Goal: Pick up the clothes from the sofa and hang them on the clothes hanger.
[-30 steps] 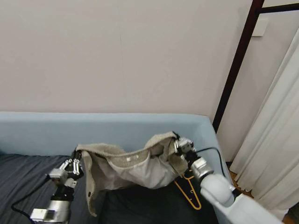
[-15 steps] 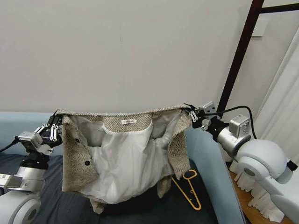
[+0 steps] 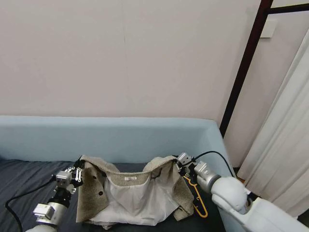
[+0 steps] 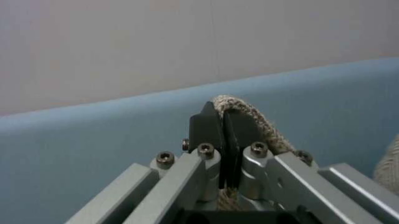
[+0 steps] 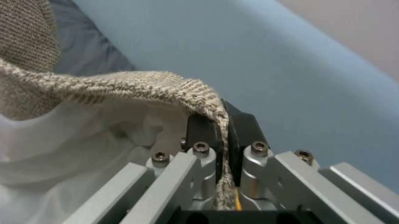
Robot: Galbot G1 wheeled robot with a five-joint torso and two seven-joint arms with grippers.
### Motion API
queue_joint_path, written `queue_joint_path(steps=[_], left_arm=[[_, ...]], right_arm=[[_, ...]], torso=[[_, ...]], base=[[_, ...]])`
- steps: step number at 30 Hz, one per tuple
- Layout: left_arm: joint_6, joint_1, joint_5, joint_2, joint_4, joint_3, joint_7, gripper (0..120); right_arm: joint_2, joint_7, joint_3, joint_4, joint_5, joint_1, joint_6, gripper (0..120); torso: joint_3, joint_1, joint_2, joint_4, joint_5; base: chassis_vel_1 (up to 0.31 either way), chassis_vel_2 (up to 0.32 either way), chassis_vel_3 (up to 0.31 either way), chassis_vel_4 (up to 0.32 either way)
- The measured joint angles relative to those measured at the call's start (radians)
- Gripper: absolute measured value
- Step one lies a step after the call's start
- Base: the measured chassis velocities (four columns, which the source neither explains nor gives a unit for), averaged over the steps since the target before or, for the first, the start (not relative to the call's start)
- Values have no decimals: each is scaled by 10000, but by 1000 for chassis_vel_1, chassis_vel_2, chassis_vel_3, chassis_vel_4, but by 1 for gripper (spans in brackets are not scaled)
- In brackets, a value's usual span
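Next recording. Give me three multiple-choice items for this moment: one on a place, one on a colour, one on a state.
1. Where does the orange plastic clothes hanger lie?
A. on the dark seat of the light blue sofa, beside the right gripper
B. hooked over a rail
C. on the floor

2. What colour is the lining of the beige knitted jacket?
A. black
B. white
C. red

3. How do the left gripper and the right gripper stand?
A. both open, off the jacket
B. one open, one shut
C. both shut on the jacket's upper edge

Answers:
1 A: the head view shows it flat on the seat by that gripper.
2 B: the spread-open inside is white.
3 C: each wrist view shows knit fabric pinched between closed fingers.
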Motion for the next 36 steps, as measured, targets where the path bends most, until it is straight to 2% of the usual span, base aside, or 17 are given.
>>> queue_joint_path(steps=[4, 7, 8, 11, 13, 15, 17, 18, 21, 27, 28, 31, 32, 34, 36], left_arm=[[199, -69, -5, -109, 72, 192, 1, 0], [523, -161, -2, -147, 156, 297, -168, 0], [523, -161, -2, -147, 156, 297, -168, 0], [781, -285, -29, -132, 282, 304, -473, 0], [802, -314, -42, -118, 311, 304, -513, 0], [840, -397, -72, -86, 401, 303, -572, 0], [848, -447, -100, -94, 444, 310, -605, 0], [848, -447, -100, -94, 444, 310, -605, 0], [862, -499, -116, -117, 466, 345, -658, 0], [873, -604, -188, -101, 505, 326, -689, 0], [873, -604, -188, -101, 505, 326, -689, 0], [870, -535, -221, -91, 381, 238, -691, 0], [870, -535, -221, -91, 381, 238, -691, 0], [805, -400, -198, -171, 286, 140, -691, 0], [771, -347, -178, -196, 260, 109, -691, 0]], right_arm=[[523, -337, -108, -899, -268, 97, 222, 0], [729, -317, -138, -1096, 280, 272, -914, 0], [729, -317, -138, -1096, 280, 272, -914, 0], [692, -346, 42, -945, 1494, 390, -1919, 11], [664, -404, 121, -872, 1877, 403, -2103, 14], [559, -779, 465, -639, 2980, 418, -2612, 22], [427, -1481, 787, -480, 3655, 379, -2719, 34], [427, -1481, 787, -480, 3655, 379, -2719, 34], [120, -2179, 1037, -246, 4032, 166, -2701, 46], [-179, -1941, 1055, -10, 3662, -286, -2869, 68], [-179, -1941, 1055, -10, 3662, -286, -2869, 68], [-115, -1166, 1080, -486, 2273, -563, -2678, 84], [-115, -1166, 1080, -486, 2273, -563, -2678, 84], [162, -406, 978, -1323, 971, -665, -2124, 93], [267, -189, 978, -1583, 691, -680, -2095, 97]], torso=[[0, 0, 0, 0, 0], [0, 0, 0, -3, -1], [0, 0, 0, -3, -1], [0, 0, 0, -2, -1], [0, 0, 0, -2, -1], [0, 0, 0, -3, -1], [0, 0, 0, -3, 0], [0, 0, 0, -3, 0], [-1, 0, 0, -3, -1], [-1, 0, 0, -3, -1], [-1, 0, 0, -3, -1], [-1, 0, 1, -3, 0], [-1, 0, 1, -3, 0], [0, 0, 0, -2, 1], [-1, 0, 0, -1, 1]], base=[[0, 0, 0, 0], [0, 0, 0, 0], [0, 0, 0, 0], [0, 0, 0, 0], [0, 0, 0, 0], [0, 0, 0, 0], [0, 0, 0, 0], [0, 0, 0, 0], [0, 0, 0, 0], [0, 0, 0, 0], [0, 0, 0, 0], [0, 0, 0, 0], [0, 0, 0, 0], [0, 0, 0, 0], [0, 0, 0, 0]])
